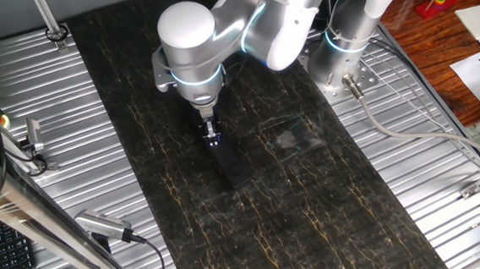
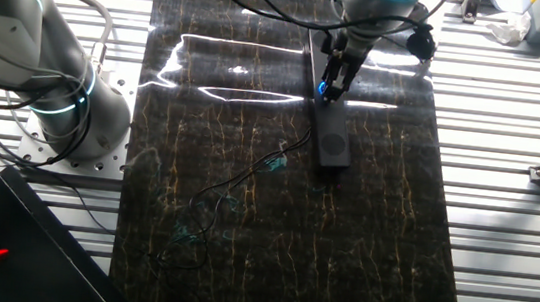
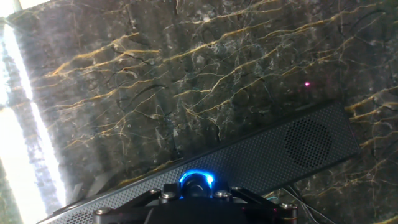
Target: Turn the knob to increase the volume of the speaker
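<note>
Dark marble with gold veins covers the desk (image 1: 319,216), flanked by ribbed metal panels on both sides. From one fixed view, the white and silver robot arm (image 1: 196,42) reaches down over the middle of the desk. Its tool (image 1: 211,132) points straight down and meets the middle of the speaker (image 1: 231,165), a slim black bar lying flat and angled away from the arm. The knob cannot be made out here, and I cannot tell how wide the fingers stand.

From the other fixed view, the speaker (image 2: 330,132) lies lengthwise near the middle of the desk, closer to its far edge. The tool (image 2: 331,85) comes down on the middle of the bar, where a small spot of blue light, the knob (image 2: 328,90), shows right at the fingertips. A thin black cable (image 2: 247,179) trails from the bar across the marble.

From the hand view, the speaker (image 3: 280,152) crosses the lower part of the picture on a slant, its mesh face up. The knob (image 3: 196,182), ringed in blue light, sits directly ahead of the tool's dark body (image 3: 199,208). The fingertips are out of sight, so whether they hold the knob cannot be told.
</note>
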`<state>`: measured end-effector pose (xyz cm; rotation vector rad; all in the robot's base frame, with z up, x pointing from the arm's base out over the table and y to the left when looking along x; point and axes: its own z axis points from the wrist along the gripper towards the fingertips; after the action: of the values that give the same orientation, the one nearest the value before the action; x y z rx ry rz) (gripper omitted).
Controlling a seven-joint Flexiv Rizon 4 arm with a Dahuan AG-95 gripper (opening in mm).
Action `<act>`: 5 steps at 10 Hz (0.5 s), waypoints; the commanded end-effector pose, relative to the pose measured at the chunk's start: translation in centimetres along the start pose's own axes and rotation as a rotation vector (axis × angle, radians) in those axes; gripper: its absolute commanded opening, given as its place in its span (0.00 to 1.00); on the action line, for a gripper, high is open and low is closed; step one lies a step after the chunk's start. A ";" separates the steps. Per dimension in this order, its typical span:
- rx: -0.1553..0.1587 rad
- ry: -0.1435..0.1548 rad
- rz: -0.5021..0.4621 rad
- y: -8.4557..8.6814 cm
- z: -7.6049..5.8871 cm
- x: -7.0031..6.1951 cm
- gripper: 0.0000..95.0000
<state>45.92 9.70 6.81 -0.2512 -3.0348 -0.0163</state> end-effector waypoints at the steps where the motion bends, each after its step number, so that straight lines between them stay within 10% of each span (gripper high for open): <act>1: -0.008 -0.002 -0.134 0.0 -0.5 0.0 0.40; 3: -0.006 -0.009 -0.271 0.0 -0.9 0.0 0.40; 4: 0.001 -0.018 -0.386 0.1 -1.3 0.0 0.60; 5: 0.010 -0.021 -0.490 0.2 -1.6 -0.1 0.60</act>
<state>46.07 9.69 7.90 0.2221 -3.0515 -0.0378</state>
